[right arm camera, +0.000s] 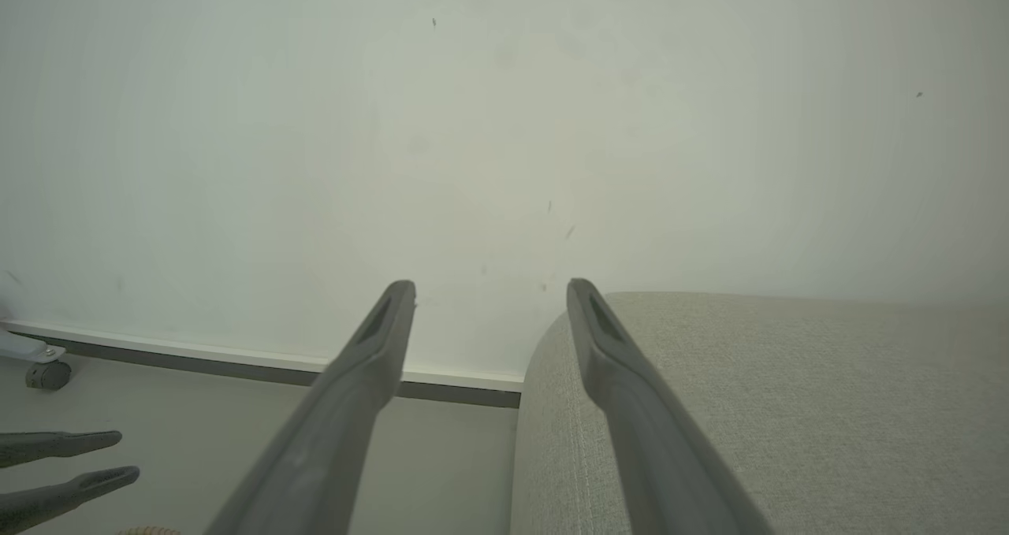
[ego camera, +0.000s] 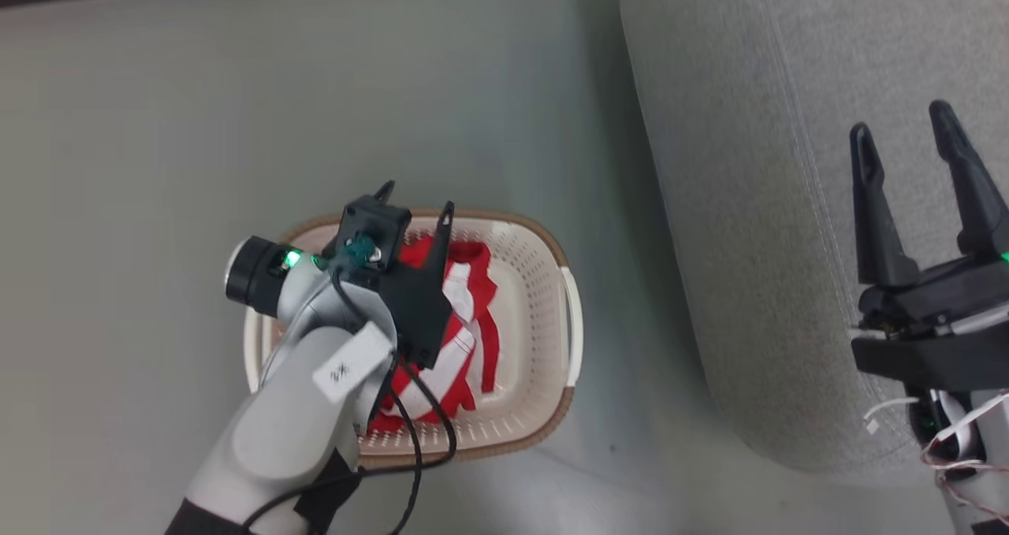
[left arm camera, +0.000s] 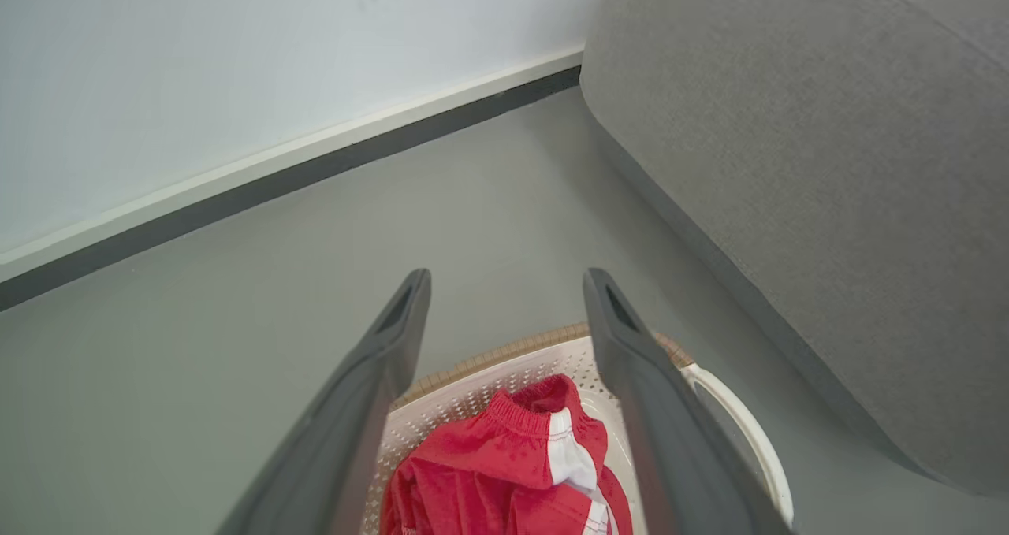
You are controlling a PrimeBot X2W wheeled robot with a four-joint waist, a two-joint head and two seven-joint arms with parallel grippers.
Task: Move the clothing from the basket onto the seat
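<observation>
- While the left tool (ego camera: 417,196) hangs over the basket (ego camera: 524,314), its fingers stand apart with nothing between them. It appears clear of the cloth.
- Right tool (ego camera: 902,121): fingers apart, empty, poised above the seat (ego camera: 749,204).
- Clothing (ego camera: 485,283): red-and-white heap, all inside the basket, below the left tool.
- Basket sits on the floor (ego camera: 158,125), near the seat's rounded edge, not touching it.
- Risk: a shallow pinch on a loose fold could slip out mid-lift. The garments look tangled, so one grab may drag a second piece over the rim onto the floor.
- Risk: a fingertip catching a wall perforation would likely tip or drag the light basket.
</observation>
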